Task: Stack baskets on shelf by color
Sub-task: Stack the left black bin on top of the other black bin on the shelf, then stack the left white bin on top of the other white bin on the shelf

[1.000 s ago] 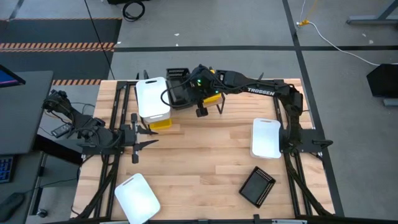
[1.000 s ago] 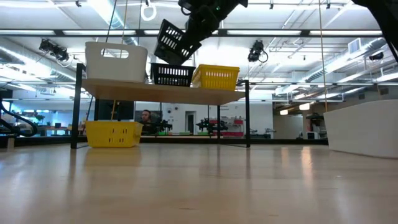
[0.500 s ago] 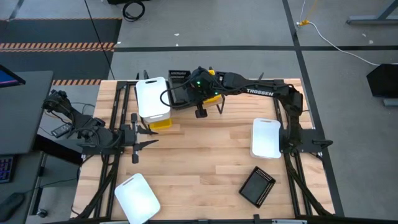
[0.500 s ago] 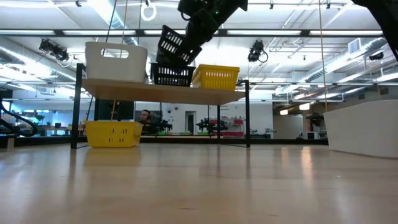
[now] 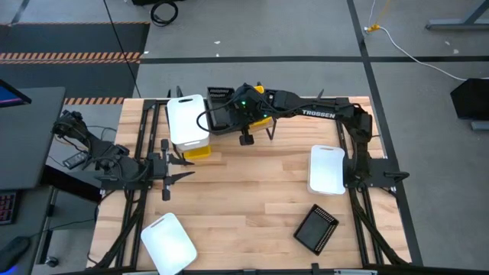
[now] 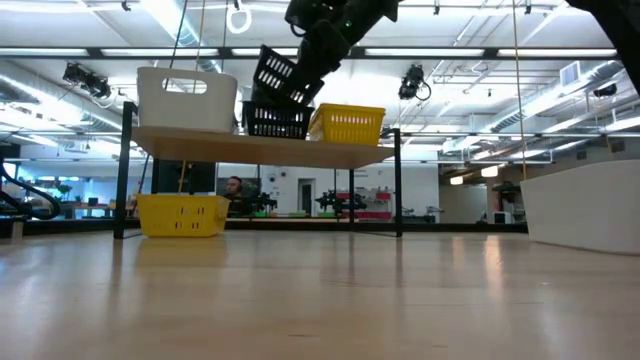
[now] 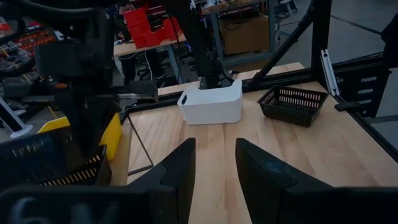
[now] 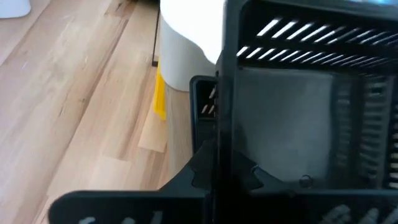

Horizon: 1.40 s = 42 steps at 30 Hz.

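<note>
While nesting: right gripper (image 6: 305, 62) clamps tilted perforated black plastic basket (image 6: 277, 75) into its shelf (image 6: 265, 147) twin (image 6: 275, 122), matching colour.
Left gripper (image 7: 211, 163): fingers apart, waiting.

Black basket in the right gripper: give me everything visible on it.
The black basket is perforated, slatted plastic with a rectangular, rounded-corner shape. It is tilted, its lower edge resting in or on another black basket that stands mid-shelf, between a white basket and a yellow basket. The right gripper is at its upper rim from above; whether the fingers still clamp the wall cannot be told.
</note>
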Tool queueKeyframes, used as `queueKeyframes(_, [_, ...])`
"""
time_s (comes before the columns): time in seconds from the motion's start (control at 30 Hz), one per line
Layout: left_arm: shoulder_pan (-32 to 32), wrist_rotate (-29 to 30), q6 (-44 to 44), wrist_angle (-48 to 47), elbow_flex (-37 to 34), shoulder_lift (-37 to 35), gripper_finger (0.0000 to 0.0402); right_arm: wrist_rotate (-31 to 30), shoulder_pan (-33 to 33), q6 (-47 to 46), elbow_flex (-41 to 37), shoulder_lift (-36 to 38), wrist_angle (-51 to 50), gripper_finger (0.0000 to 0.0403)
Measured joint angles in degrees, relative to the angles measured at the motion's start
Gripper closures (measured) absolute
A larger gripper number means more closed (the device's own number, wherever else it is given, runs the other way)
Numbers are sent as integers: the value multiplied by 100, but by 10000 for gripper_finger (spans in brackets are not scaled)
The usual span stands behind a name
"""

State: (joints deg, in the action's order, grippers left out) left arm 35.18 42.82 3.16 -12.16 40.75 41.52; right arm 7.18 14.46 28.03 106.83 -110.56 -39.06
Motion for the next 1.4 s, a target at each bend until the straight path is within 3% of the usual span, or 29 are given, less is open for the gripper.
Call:
queueKeyframes(0.4, [-2,1,0,0,0,0,281,-13,0,-87,0,0,1,328])
queueKeyframes(0.9, [0,1,0,-8,0,0,281,-158,-167,-146,4,13,-4,325])
queueKeyframes(1.07, [-2,1,0,-13,0,0,281,-338,-416,-627,10,118,-67,325])
queueKeyframes(1.4, [0,1,0,-13,0,0,281,-590,-952,-1691,13,149,-1761,325])
